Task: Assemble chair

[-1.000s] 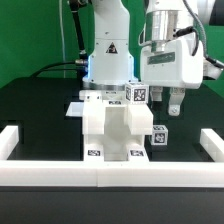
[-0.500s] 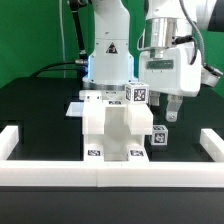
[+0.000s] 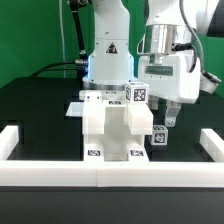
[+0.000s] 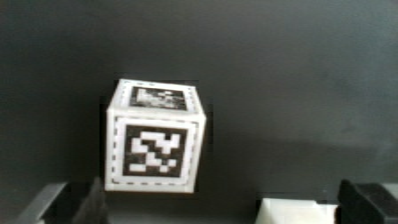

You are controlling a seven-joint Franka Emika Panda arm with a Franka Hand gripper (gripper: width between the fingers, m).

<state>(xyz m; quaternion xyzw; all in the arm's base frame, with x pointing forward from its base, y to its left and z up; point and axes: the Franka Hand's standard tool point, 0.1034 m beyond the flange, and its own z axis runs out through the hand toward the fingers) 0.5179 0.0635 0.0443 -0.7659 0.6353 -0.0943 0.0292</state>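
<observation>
My claw (image 3: 166, 110) hangs with its fingers spread wide and nothing between them, poised above a small white block (image 3: 159, 136) that carries black-and-white tags. In the exterior view that block sits on the black tabletop (image 3: 40, 110) just beside the chair (image 3: 113, 128), on the exterior view's right of it, and I cannot tell whether the two touch. The chair itself is a chunky white assembly standing near the middle of the tabletop, right behind the white rail (image 3: 110, 174) that borders the front edge; tags show along its lower front and one on a cube at its top (image 3: 137, 93). Behind the chair, my white base (image 3: 107, 55) rises from the tabletop, and a flat white marker board (image 3: 75, 108) peeks out beside it. In my wrist view the tagged block (image 4: 157, 135) stands on the dark surface, one tag on one side and a larger one on its upper face, with my dark fingertips (image 4: 54, 203) apart from it on either side.
</observation>
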